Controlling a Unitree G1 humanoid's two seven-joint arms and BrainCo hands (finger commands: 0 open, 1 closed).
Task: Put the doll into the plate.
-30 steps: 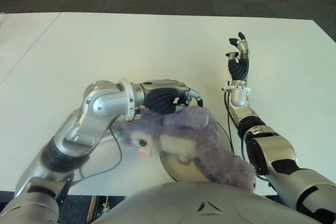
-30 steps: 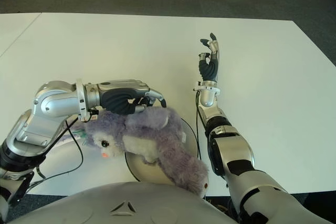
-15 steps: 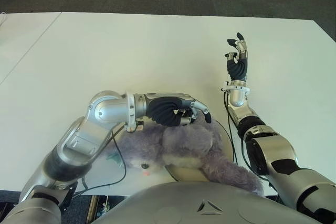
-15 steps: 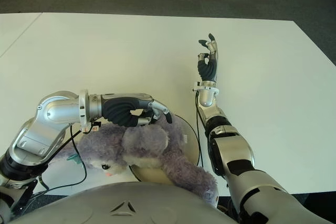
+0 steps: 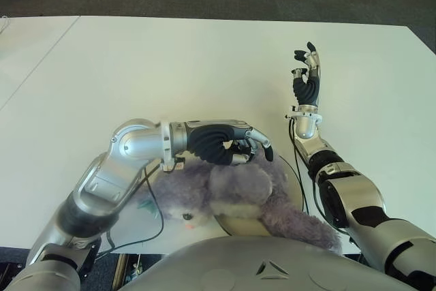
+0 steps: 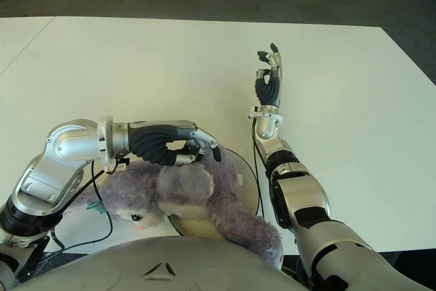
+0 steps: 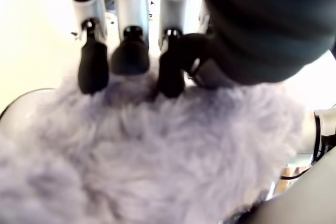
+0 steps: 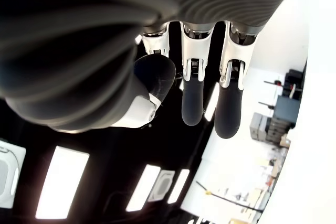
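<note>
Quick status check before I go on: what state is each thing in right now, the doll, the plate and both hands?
Doll: lying across the plate, head hanging off its left edge, tail trailing off toward the robot.
Plate: flat on the table, mostly covered by the doll.
Left hand: over the doll's back, fingers curled with tips at the fur, no firm grasp visible.
Right hand: raised upright to the right of the plate, fingers relaxed, holding nothing.

Doll (image 5: 231,192): fluffy grey-lavender plush, paler belly, dark eye, orange-pink mouth. Lay sprawled across plate (image 5: 289,170), body over its middle, head hanging off plate's left edge, long bushy tail trailing off its near right edge. Plate: round, pale, dark-rimmed, mostly hidden under doll, only far right rim and a strip at near edge showed.
</note>
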